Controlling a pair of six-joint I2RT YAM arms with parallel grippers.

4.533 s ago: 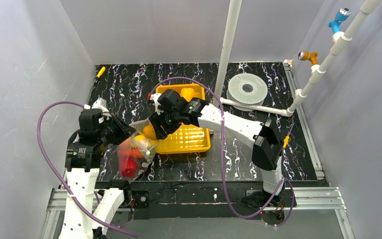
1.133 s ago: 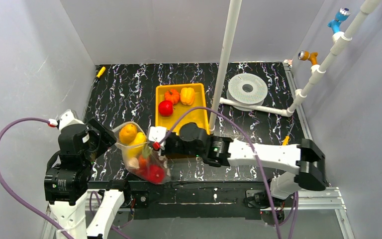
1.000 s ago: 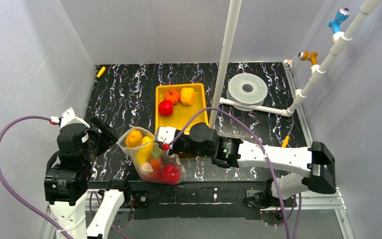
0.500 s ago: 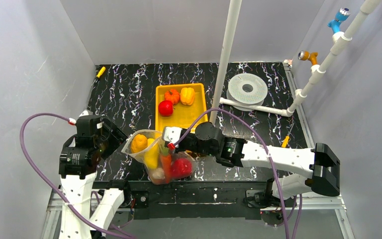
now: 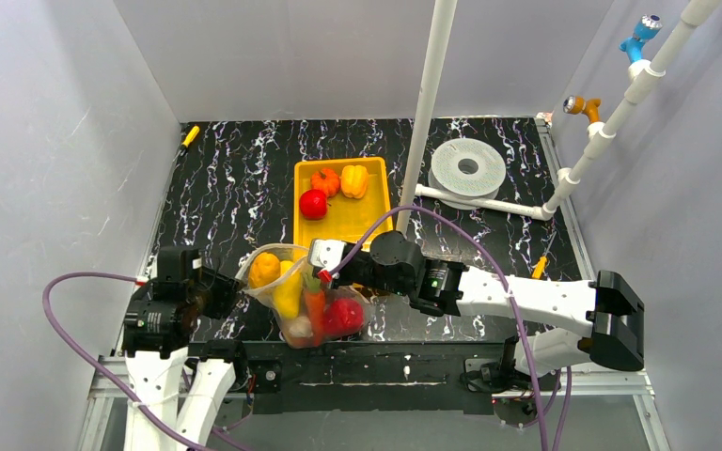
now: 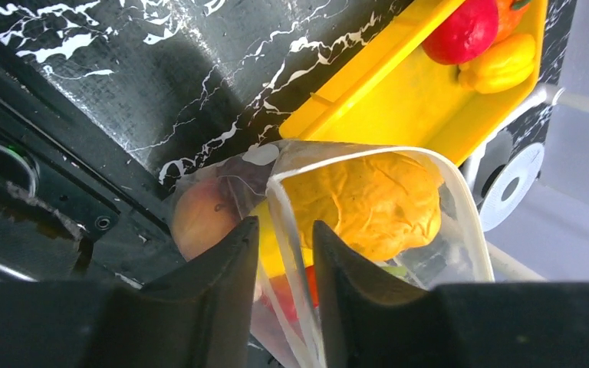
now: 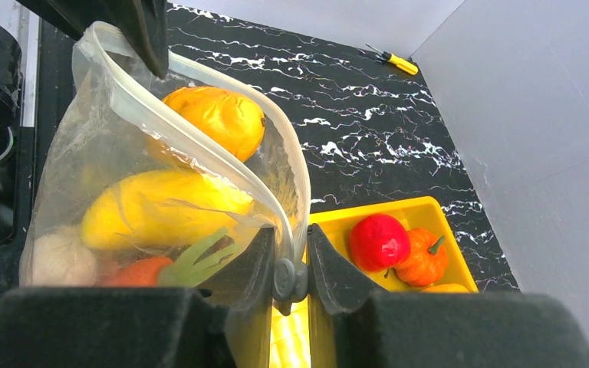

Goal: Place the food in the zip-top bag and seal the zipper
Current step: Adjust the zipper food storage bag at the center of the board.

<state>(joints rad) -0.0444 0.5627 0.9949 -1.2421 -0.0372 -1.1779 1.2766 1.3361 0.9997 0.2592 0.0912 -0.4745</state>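
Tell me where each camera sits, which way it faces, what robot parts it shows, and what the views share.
Top external: high behind the bases, looking down on the table; the left arm and right arm show.
Left wrist: faces past the left gripper, straddling the zip-top bag rim.
Right wrist: faces past the right gripper, pinching that rim.
All share the bag and yellow tray.

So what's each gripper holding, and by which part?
Right gripper pinches the zip-top bag at one end of its zipper; left gripper straddles the opposite end, not visibly clamped.
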